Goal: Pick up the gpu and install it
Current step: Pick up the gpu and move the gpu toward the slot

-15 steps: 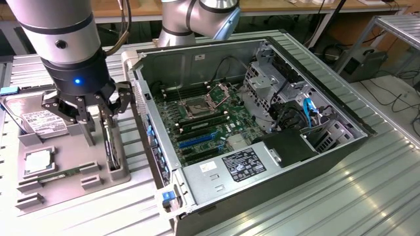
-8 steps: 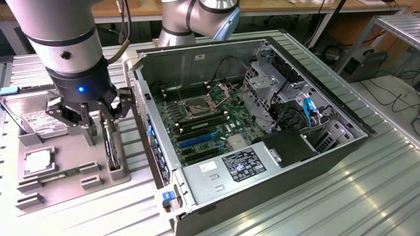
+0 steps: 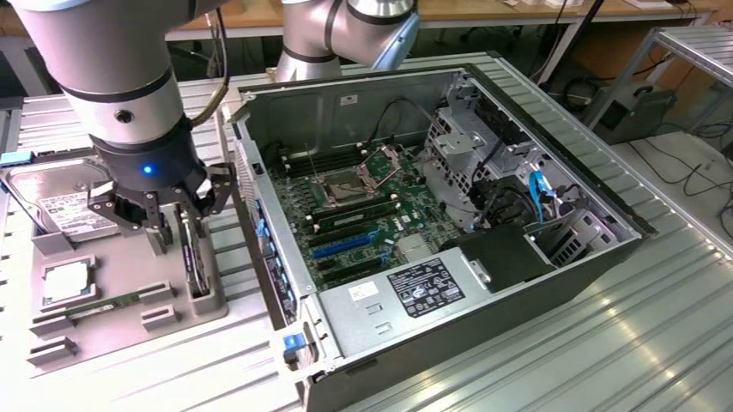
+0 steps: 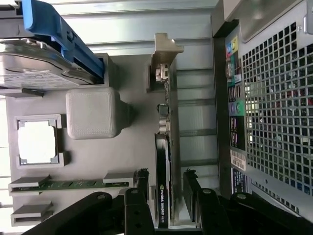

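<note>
one gripper (image 3: 174, 236) (image 4: 165, 178), low over a grey holder tray (image 3: 115, 335) (image 4: 129, 152). stands open, black fingers (image 4: 142, 182) spread to either side of the gpu (image 3: 202, 276) (image 4: 163, 161), with nothing clamped; cannot tell whether either finger touches the card. gpu upright on its long edge in a slot along the tray side nearest the computer case (image 3: 458, 215) (image 4: 274, 98), black face turned sideways. elsewhere on the tray, well apart from the gripper: a silver hard drive (image 3: 69, 210) (image 4: 44, 63) with a blue rail, a square processor (image 3: 69, 283) (image 4: 38, 142) in its frame, and a green memory stick (image 3: 109, 305) (image 4: 73, 185) standing on its long edge in its own slot. just beside the tray, on the exterior view's right, the case on its side, panel off, motherboard (image 3: 366, 206) facing up. under everything, a ribbed metal counter (image 3: 641, 343).
</note>
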### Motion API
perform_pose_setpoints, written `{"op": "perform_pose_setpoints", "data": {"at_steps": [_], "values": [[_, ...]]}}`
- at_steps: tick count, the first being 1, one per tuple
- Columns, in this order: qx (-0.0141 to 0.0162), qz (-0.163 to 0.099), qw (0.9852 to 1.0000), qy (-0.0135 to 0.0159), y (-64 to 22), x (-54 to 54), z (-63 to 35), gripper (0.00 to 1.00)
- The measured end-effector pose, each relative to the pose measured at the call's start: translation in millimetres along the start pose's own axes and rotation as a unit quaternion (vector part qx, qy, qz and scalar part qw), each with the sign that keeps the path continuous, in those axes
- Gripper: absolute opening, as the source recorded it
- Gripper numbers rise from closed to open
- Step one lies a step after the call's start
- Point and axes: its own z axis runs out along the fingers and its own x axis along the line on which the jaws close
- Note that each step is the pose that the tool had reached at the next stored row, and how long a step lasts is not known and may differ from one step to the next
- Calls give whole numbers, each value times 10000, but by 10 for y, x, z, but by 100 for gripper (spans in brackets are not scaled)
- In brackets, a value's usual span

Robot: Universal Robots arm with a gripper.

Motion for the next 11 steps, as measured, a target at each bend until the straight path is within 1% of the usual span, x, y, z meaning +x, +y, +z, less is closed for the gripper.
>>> {"op": "perform_pose_setpoints", "data": {"at_steps": [6,11], "values": [[0,-1,10000,0,57,7,120,42],[0,16,10000,0,58,16,226,42]]}}
